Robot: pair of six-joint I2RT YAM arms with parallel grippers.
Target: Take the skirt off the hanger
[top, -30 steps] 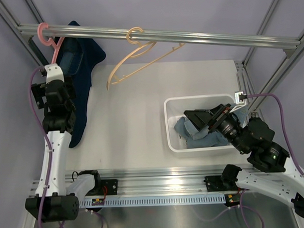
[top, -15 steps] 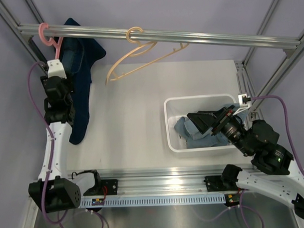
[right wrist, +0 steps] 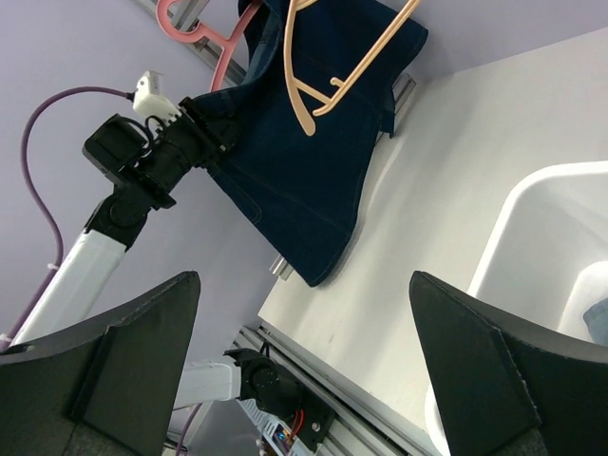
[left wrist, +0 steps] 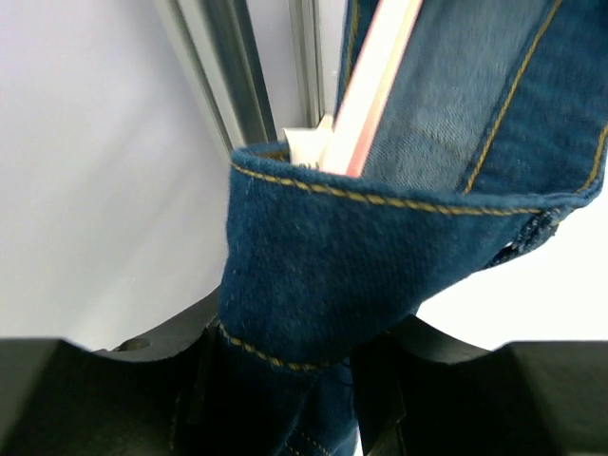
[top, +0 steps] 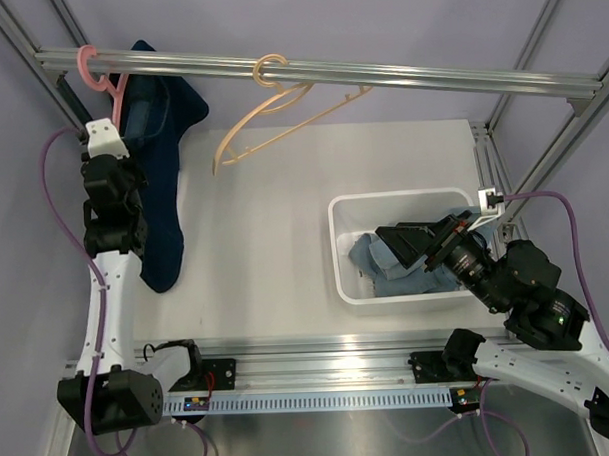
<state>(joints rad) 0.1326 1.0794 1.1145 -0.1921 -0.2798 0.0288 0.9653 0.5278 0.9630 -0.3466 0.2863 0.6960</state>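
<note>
Working the denim skirt (top: pixel 159 133) off the pink hanger (top: pixel 101 80).
Pinching a stitched edge of the skirt, hung on that hanger from the rail (top: pixel 379 77) at far left, in the left gripper (left wrist: pixel 285 380), jaws closed on the cloth. Holding the right gripper (top: pixel 405 239) spread wide and empty over the white bin (top: pixel 337 249). Probably calling next for drawing the fabric down and clear of the hanger's arm.

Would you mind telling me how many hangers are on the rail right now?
2. A pink hanger hangs at the left end of the rail, carrying the dark blue skirt; a bare beige hanger hangs nearer the middle. None seems hidden.
</note>
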